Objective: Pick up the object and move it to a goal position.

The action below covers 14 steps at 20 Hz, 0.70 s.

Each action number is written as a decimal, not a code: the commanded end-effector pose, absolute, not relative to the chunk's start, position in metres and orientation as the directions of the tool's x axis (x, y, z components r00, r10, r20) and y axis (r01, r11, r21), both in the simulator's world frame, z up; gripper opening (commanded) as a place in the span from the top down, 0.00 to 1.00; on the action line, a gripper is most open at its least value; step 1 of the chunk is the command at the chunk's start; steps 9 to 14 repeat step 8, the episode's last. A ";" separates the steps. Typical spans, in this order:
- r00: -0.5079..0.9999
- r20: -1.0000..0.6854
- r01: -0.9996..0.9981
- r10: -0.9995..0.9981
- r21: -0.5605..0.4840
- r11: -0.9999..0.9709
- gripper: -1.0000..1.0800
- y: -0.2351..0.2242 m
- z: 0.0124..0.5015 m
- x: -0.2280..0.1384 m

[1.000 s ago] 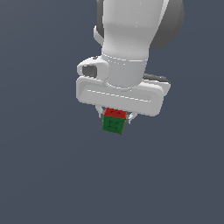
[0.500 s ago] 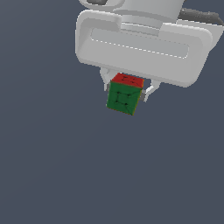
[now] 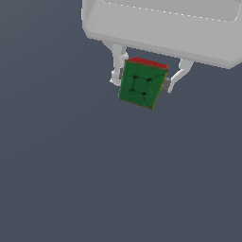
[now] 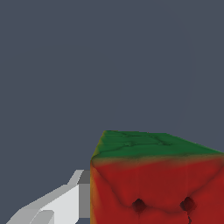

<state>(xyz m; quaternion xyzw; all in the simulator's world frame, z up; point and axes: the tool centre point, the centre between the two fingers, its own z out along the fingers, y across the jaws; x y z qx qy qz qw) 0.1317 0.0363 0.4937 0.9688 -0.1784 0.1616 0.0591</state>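
As we read the two views together, we note the following.

Hand (image 3: 142,80): white, entering from the upper edge of the exterior view; its broad body spans much more width than the cube below it. We see two slim fingers reaching down from that body, and the hand is closed onto the cube, gripping it between them.

Fingers (image 3: 118,66): one lies against the cube's side toward the exterior view's left, the other against the side toward the exterior view's right. In the wrist view we see only one finger (image 4: 57,205), its grey pad touching the cube's red face edge.

Cube (image 3: 142,84): held just beneath the hand's body, between the fingers, and tilted so that its lower corner points down and toward the exterior view's right. We see a green face with small dark dots turned to the exterior camera and a red face on top, next to the hand. In the wrist view the cube (image 4: 157,188) shows a red face with two dark dots and a green face beyond it.

Backdrop (image 3: 71,179): plain dark grey-blue all around the cube; we cannot tell whether it is a counter.
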 end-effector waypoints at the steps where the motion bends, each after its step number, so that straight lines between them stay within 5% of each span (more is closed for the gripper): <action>1: 0.880 0.340 -0.371 -0.332 0.056 -0.927 1.00 0.037 0.500 0.132; 14: 0.878 0.342 -0.374 -0.334 0.056 -0.926 1.00 0.038 0.504 0.133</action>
